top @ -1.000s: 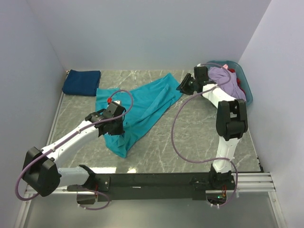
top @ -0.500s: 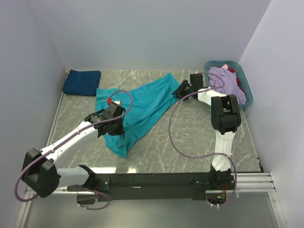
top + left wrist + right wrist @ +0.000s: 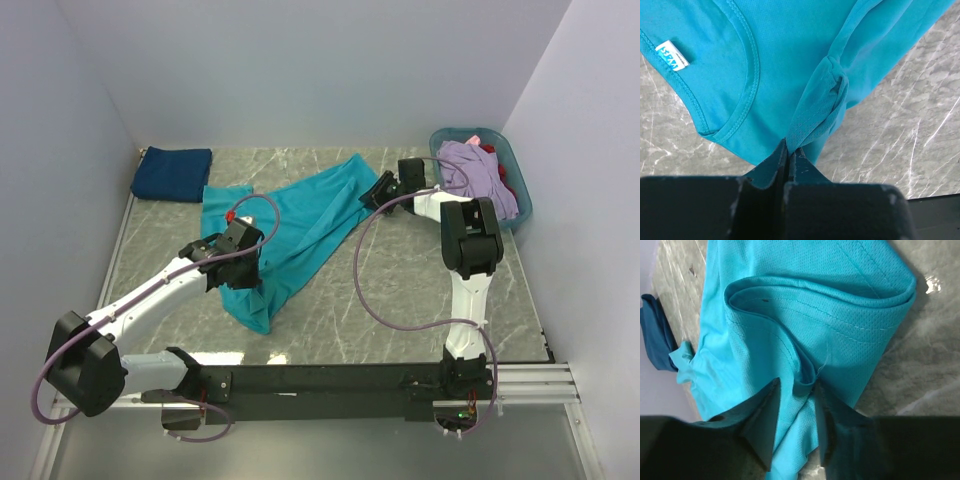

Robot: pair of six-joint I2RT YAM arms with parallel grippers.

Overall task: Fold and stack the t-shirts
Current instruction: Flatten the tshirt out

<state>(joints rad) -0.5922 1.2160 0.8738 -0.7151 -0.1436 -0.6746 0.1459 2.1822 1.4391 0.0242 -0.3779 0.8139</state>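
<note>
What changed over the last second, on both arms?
The right gripper moved down onto the right edge of the teal t-shirt. Its fingers now straddle a fold there, but the grip is unclear. Most of that travel came in the first half second. The left gripper stayed shut on the shirt's near part, barely shifting. The folded navy t-shirt is unchanged.
</note>
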